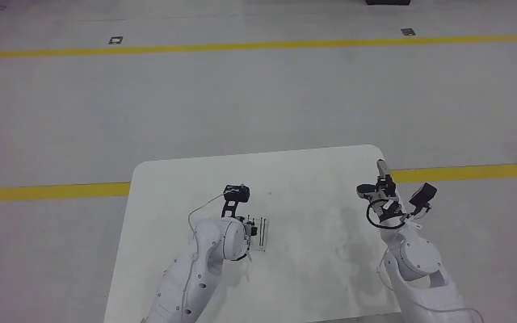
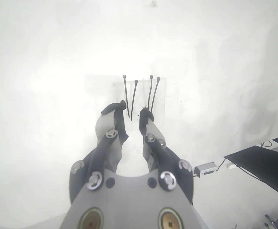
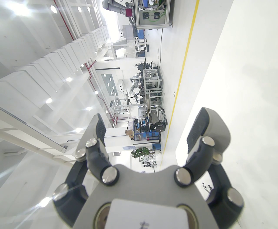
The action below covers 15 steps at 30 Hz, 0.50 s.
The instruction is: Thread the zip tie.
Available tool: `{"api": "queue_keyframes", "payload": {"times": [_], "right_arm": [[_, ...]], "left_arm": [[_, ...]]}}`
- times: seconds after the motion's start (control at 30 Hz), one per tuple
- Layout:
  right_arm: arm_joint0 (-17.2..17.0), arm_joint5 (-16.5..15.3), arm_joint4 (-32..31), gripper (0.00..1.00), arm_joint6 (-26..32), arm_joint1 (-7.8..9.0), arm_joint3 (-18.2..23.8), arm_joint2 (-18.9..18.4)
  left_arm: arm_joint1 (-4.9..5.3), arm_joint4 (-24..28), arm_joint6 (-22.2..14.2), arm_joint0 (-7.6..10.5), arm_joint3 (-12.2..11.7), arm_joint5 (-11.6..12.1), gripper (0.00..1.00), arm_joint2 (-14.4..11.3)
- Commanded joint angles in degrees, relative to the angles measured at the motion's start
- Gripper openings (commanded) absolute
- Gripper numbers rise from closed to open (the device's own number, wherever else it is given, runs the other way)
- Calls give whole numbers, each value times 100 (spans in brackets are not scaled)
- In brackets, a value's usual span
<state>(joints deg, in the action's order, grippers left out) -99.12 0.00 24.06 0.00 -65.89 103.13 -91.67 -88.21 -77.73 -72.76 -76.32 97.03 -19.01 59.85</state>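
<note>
1. Table (image 1: 323, 178): white, with rounded corners, bare apart from four zip ties, a pale sheet and a few faint smudges. It stands on a pale grey floor (image 1: 242, 97) crossed by yellow lines (image 1: 242, 46).
2. Behind the right arm's wrist camera the room opens into a bright hall with machine frames (image 3: 152, 13), racks, ceiling lights and a potted plant (image 3: 141, 151).
3. Past the table's edge in the left wrist view lie a black panel (image 2: 256, 160) and a small grey box (image 2: 205, 169) with cables.
4. Four black zip ties (image 2: 134, 98) lie side by side on a pale rectangular sheet (image 2: 161, 104) on the table, close to the left arm.
5. Their long axes run roughly in line with the left gripper's reach, in two slightly splayed pairs. The square heads are at the far end from the fingers and the thin tails point back towards them.
6. The left gripper (image 2: 135, 110) hangs just over the tail ends, fingers parted and nothing between them. The tails of one pair show in the gap, and one fingertip (image 2: 146, 115) overlaps the tails of the other pair. Whether it touches them I cannot tell.
7. The right gripper (image 3: 152, 121) is spread wide and empty. It sits near the table's far right corner (image 1: 382, 171), aimed out at the hall, well apart from the ties.
</note>
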Motion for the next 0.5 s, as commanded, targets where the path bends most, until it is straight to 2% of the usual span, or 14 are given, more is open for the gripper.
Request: {"api": "queue_keyframes", "payload": {"times": [0.0,0.07,0.1,0.17,0.2,0.23,0.47], "right_arm": [[0,0,0,100,0,0,0,0],[0,0,0,100,0,0,0,0],[0,0,0,100,0,0,0,0],[0,0,0,100,0,0,0,0],[0,0,0,100,0,0,0,0],[0,0,0,100,0,0,0,0],[0,0,0,100,0,0,0,0]], "left_arm": [[0,46,26,-30,-34,13,100,-6],[1,313,267,-115,-125,69,100,26],[2,396,334,-122,-150,79,93,34],[6,468,468,-118,-228,81,71,21],[5,505,507,-110,-268,70,51,11],[5,541,559,-91,-325,58,47,-5],[17,699,655,8,-430,-14,38,-48]]}}
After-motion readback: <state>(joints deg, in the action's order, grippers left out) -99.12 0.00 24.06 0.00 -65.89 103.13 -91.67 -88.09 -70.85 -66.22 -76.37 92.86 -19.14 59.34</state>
